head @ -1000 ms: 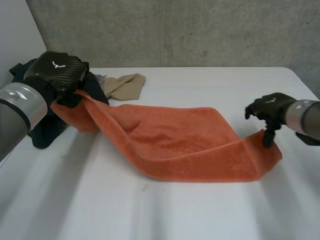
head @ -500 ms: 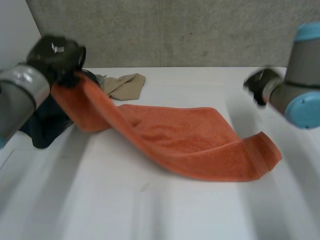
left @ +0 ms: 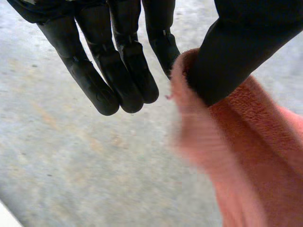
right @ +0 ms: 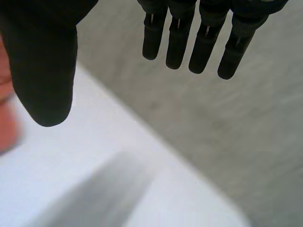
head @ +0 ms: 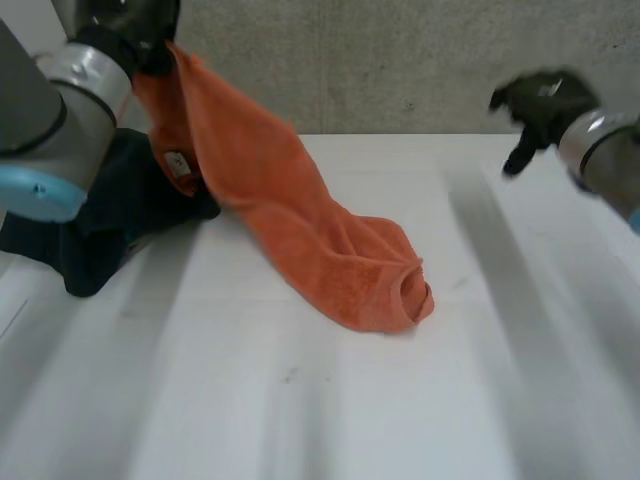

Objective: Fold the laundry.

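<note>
Orange towel [head: 300, 215] hangs pinched between the left hand's [head: 125, 25] thumb and finger; the right hand [head: 545, 98], well apart, is spread.

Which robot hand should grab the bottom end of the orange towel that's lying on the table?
Probably the right hand. It is open and empty. The left hand is busy pinching the top end of the towel up high, and the low end rests on the table nearer the right hand.
</note>
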`<state>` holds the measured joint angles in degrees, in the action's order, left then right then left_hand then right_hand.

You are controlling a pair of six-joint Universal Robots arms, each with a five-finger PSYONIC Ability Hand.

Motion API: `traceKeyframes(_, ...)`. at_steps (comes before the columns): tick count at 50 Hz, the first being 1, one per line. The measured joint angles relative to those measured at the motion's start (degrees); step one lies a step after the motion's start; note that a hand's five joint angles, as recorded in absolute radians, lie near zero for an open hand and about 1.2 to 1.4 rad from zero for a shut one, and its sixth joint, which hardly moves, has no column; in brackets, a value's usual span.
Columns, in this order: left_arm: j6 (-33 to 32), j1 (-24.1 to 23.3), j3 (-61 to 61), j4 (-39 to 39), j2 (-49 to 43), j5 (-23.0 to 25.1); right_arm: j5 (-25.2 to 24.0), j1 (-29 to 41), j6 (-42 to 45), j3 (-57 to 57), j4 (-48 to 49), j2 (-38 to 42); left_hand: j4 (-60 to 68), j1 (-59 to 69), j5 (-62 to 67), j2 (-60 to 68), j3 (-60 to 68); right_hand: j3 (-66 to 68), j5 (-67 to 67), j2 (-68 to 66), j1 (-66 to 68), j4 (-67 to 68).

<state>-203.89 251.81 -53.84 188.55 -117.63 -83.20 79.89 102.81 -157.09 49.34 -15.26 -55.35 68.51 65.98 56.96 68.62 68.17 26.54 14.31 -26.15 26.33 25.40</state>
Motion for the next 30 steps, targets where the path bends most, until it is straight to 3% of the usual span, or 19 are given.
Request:
traceKeyframes(11,-0.37,-0.35,-17.13,8.06,16.65,3.78,-3.25,6.03,-6.33,-2.19,-12.29,7.19,0.0,0.0,-0.01,0.01,0.0,0.15,2.39,-0.13,0.2,0.92)
traceKeyframes(22,1.8,0.72,-19.38,6.87,31.8,7.66,-2.17,12.61,-14.24,-10.1,-19.29,15.92,0.0,0.0,0.0,0.02,0.0,0.17,4.32,-0.14,0.2,2.7)
traceKeyframes(30,3.21,0.91,-18.58,6.12,34.51,8.05,0.15,17.01,-18.68,-10.89,-17.08,19.62,0.0,0.0,0.0,0.02,0.0,0.17,4.32,-0.14,0.21,2.7)
